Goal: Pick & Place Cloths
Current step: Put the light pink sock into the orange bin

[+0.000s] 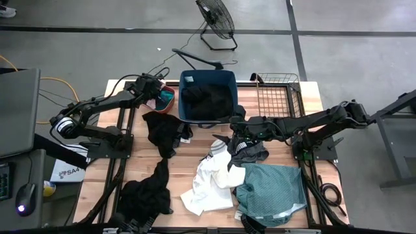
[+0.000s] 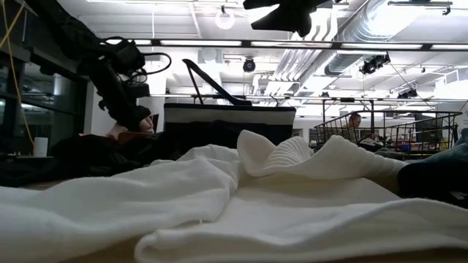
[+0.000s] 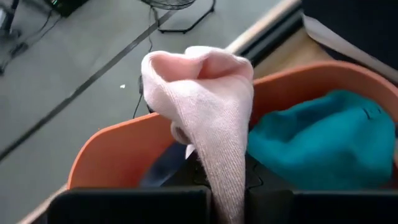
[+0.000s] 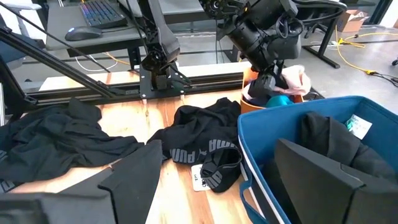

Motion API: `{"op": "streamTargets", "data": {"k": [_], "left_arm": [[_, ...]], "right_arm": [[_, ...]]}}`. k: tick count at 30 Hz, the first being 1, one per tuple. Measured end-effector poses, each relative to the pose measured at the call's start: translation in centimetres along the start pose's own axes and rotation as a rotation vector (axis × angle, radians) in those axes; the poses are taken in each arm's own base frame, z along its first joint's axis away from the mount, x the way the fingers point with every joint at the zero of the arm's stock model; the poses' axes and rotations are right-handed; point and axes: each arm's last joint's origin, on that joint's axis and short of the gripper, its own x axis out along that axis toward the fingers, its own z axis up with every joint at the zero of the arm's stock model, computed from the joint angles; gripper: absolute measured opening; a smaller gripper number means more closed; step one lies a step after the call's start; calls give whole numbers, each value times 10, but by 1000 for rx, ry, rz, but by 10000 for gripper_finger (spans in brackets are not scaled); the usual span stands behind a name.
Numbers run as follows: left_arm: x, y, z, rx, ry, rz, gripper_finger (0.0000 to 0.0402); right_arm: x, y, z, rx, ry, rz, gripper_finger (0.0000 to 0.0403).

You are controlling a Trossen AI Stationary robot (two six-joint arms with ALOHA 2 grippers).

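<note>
- Nearest edge of the table [image 1: 117, 175]: a black cloth [image 1: 146, 195] heaped on the left, a white cloth [image 1: 211, 182] spread in the middle, and the big teal-green cloth [image 1: 270, 192] on the right. All three look untouched, so my guess is there's plenty of sorting left.
- Mid-table, a second black garment [image 1: 166, 133] lies crumpled just in front of the tub, and a dark striped piece [image 1: 250, 151] sits right under the right arm.
- Right hand [image 1: 235, 123] hangs over that middle zone beside the tub's right near corner, fingers spread wide with nothing between them. Looks parked there ready for the next grab, probably one of the cloths below it.
- Far middle: the navy tub [image 1: 208, 77] already has black cloths piled inside, so that seems to be one drop spot.
- Far left: the left hand [image 3: 227, 208] is pinched tight on a pale pink cloth [image 3: 205, 99], which flops up and over above the fingers. It's held right over the orange basin [image 3: 118, 149], where a teal item [image 3: 323, 149] already lies, so I'd say it's about to be let go there.
- Wire basket [image 1: 276, 97] on the far right, contents not clear to me.
</note>
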Motion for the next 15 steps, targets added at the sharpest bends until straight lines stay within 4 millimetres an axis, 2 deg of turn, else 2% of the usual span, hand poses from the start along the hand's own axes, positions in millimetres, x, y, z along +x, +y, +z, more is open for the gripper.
{"op": "streamTargets", "data": {"k": [7, 15], "left_arm": [[2, -3, -2, 127, 2, -78, 1], [24, -14, -15, 223, 101, -146, 1]], "right_arm": [[0, 0, 0, 0, 1, 0, 303], [0, 0, 0, 22, 3, 12, 303]]}}
